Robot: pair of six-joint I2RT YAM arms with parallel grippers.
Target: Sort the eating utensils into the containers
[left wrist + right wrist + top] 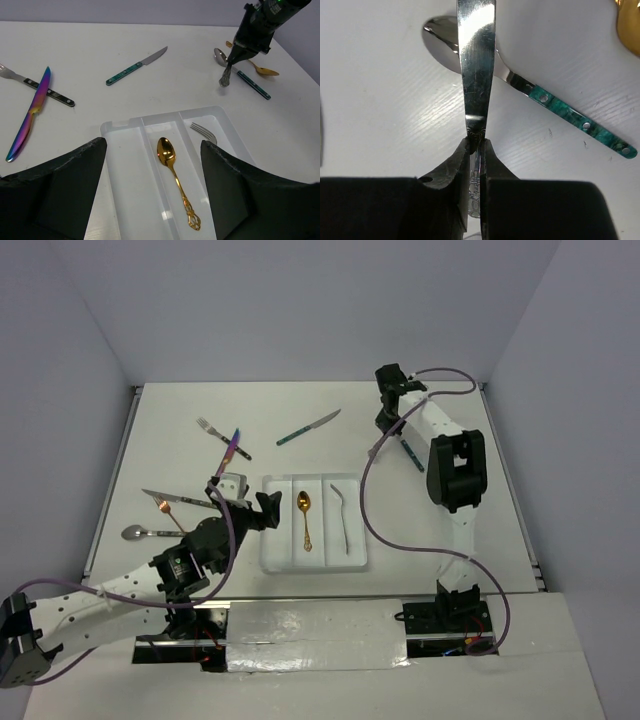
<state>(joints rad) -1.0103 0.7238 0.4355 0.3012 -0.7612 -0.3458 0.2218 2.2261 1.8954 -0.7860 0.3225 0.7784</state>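
1. Table (250, 405): the white tray (318, 565) sits mid-table, and its three compartments have long axes running near–far.
2. Tray fill: the left compartment (280, 530) is bare, the middle holds a gold spoon (304, 518), and the right holds a silver fork (343, 520).
3. Left gripper (250, 498): jaws wide open, holding nothing, hovering at the tray's left side.
4. Right gripper (475, 144): far right, well apart from the tray. Jaws are closed on the ornate handle of a silver utensil (476, 60); its flat blade reads as a knife.
5. The held piece runs straight out past the jaw tips, pointing down and crossing above a teal-handled spoon (560, 107) lying on the table. Whether the tip is clear of the table can't be told.
6. Key relation: the tray lies near-left of the right jaws. The piece likely needs laying flat on the near–far axis to drop in. The left arm is nearer the tray but empty, and may crowd the bare slot.
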